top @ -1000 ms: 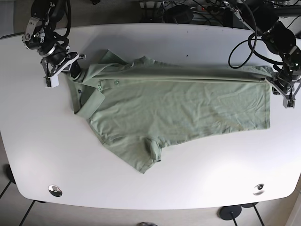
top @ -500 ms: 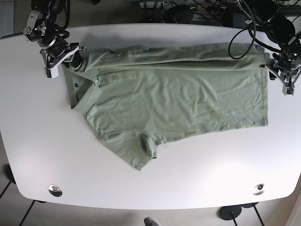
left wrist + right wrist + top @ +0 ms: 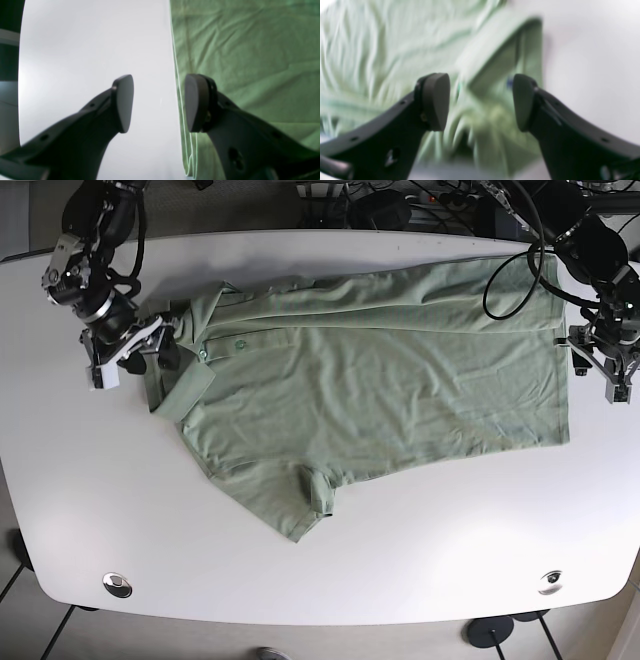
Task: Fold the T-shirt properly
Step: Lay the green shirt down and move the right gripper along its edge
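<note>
A light green polo T-shirt (image 3: 370,385) lies spread out on the white table (image 3: 420,550), collar at the left, hem at the right, one sleeve (image 3: 300,515) pointing to the front. My left gripper (image 3: 608,370) is open and empty just off the hem; in the left wrist view (image 3: 160,103) its right finger (image 3: 197,102) overlaps the hem edge (image 3: 178,82). My right gripper (image 3: 122,355) is open and empty beside the collar (image 3: 180,395); the right wrist view (image 3: 481,102) is blurred and shows the collar (image 3: 495,50) below the fingers.
Cables and equipment (image 3: 400,205) sit behind the table's far edge. Two round fittings (image 3: 117,584) (image 3: 549,582) are set near the front corners. Bare table shows in front of the shirt and to the right of the hem (image 3: 87,50).
The shirt's far half, folded over a second ago, has been drawn back and laid flat towards the far edge. Both grippers have let go of the cloth and moved a little forward.
</note>
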You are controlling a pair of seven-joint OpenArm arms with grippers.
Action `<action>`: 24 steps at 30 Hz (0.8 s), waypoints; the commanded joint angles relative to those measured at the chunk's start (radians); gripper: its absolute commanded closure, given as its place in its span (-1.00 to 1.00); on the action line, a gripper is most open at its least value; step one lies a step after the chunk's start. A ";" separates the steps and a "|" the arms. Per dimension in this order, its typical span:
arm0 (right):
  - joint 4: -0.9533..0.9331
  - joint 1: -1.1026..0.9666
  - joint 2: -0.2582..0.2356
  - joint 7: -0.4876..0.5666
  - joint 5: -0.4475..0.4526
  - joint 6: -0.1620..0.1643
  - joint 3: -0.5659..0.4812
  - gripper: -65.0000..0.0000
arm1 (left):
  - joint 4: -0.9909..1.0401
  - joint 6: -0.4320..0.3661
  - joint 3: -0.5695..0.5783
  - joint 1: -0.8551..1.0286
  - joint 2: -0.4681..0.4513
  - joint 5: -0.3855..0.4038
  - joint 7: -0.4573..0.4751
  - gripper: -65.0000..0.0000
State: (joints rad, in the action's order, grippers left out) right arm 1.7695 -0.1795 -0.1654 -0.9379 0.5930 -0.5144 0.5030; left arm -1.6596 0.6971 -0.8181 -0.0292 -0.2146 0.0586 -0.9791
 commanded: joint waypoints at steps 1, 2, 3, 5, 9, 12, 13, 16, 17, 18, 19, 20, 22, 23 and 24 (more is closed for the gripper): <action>-0.084 0.097 -0.016 0.023 0.014 -0.005 0.001 -0.15 | -0.020 0.001 0.019 -0.005 0.001 0.002 0.012 0.06; -0.144 0.143 -0.018 0.023 0.014 -0.005 0.000 -0.15 | -0.020 0.001 0.029 -0.005 -0.001 0.002 0.012 0.06; -0.207 0.196 -0.020 0.023 0.012 -0.006 -0.005 -0.15 | -0.020 0.001 0.033 -0.005 -0.001 0.002 0.012 0.06; -0.339 0.291 -0.049 0.027 -0.002 -0.006 -0.037 -0.15 | -0.021 0.001 0.036 -0.005 0.001 0.004 0.012 0.06; -0.610 0.487 -0.076 0.176 -0.130 -0.014 -0.169 -0.15 | -0.018 0.001 0.033 -0.004 0.002 0.005 0.012 0.06; -0.778 0.570 -0.076 0.299 -0.198 -0.014 -0.212 -0.15 | -0.018 0.001 0.030 -0.001 0.001 0.004 0.012 0.06; -0.810 0.579 -0.076 0.320 -0.209 -0.016 -0.223 -0.15 | -0.018 0.001 0.029 -0.001 0.001 0.004 0.012 0.06; -0.857 0.585 -0.076 0.377 -0.212 -0.016 -0.272 -0.15 | -0.017 0.001 0.027 -0.001 0.001 0.002 0.012 0.06; -0.857 0.581 -0.072 0.385 -0.212 -0.016 -0.287 -0.14 | -0.017 0.001 0.027 -0.001 -0.001 0.001 0.012 0.06; -0.857 0.568 -0.069 0.385 -0.209 -0.016 -0.304 -0.14 | -0.017 0.001 0.027 -0.001 -0.001 0.001 0.012 0.06; -0.857 0.561 -0.067 0.385 -0.204 -0.016 -0.320 -0.14 | -0.017 0.001 0.027 -0.001 -0.001 0.001 0.012 0.06; -0.857 0.559 -0.053 0.386 -0.203 -0.016 -0.336 -0.14 | -0.015 0.001 0.027 -0.001 -0.001 0.001 0.012 0.06; -0.857 0.558 -0.027 0.386 -0.212 -0.016 -0.341 -0.14 | -0.012 0.001 0.027 -0.005 -0.001 -0.001 0.015 0.06; -0.857 0.558 -0.020 0.388 -0.212 -0.016 -0.341 -0.13 | -0.001 0.001 0.029 -0.007 -0.001 -0.001 0.015 0.06; -0.857 0.558 -0.018 0.388 -0.212 -0.016 -0.341 -0.06 | 0.017 0.001 0.030 -0.007 -0.001 -0.001 0.015 0.06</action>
State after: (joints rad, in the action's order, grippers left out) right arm 0.9039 0.3641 -0.1738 -0.5274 0.3923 -0.5301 0.1593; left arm -1.6192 0.6868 -0.7860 -0.0273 -0.1974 0.0532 -0.9783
